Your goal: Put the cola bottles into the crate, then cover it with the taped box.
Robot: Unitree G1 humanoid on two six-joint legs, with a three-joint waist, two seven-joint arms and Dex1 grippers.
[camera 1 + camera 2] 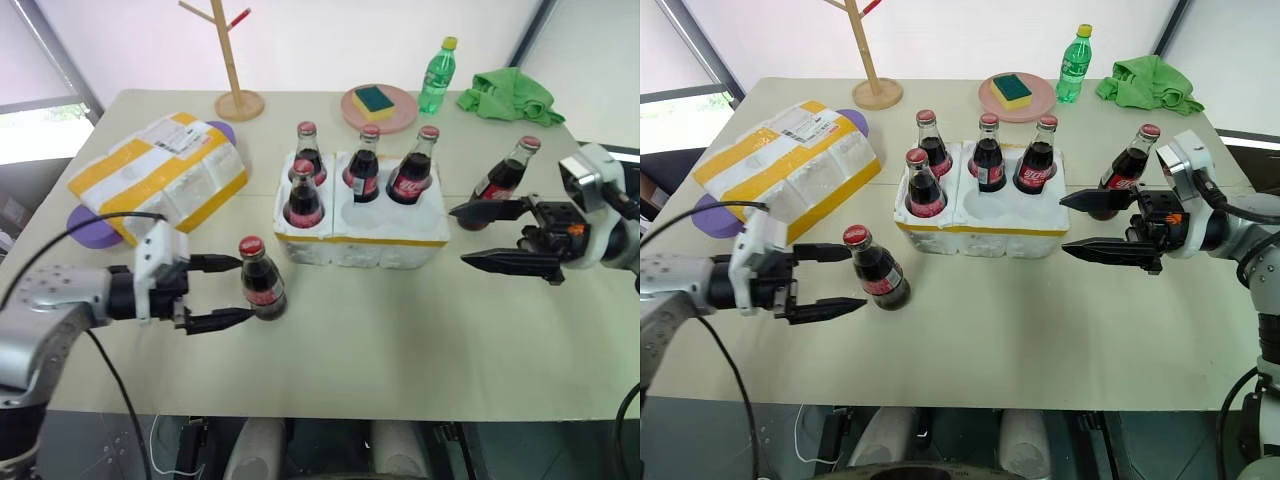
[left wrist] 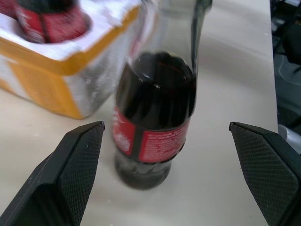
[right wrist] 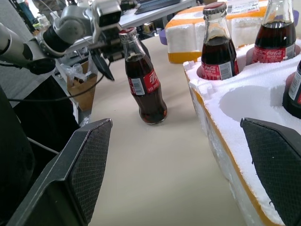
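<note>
A robot test room or lab, with a staged tabletop

A plain beige table (image 1: pixel 400 340) is set against bare white walls, with a window (image 1: pixel 40 110) at the robot's left. An unrelated mix of props is laid out on it: a bare wooden peg stand (image 1: pixel 232 60), a pink plate (image 1: pixel 379 108) bearing a sponge (image 1: pixel 374 98), a green plastic bottle (image 1: pixel 437 75), a crumpled green cloth (image 1: pixel 507 95) and a purple mat (image 1: pixel 85 222). Loose black cables (image 1: pixel 110 370) are seen trailing past the table's edge. In the right wrist view, a cluttered area with a cardboard box (image 3: pixel 82 89) is seen beyond the table.
</note>
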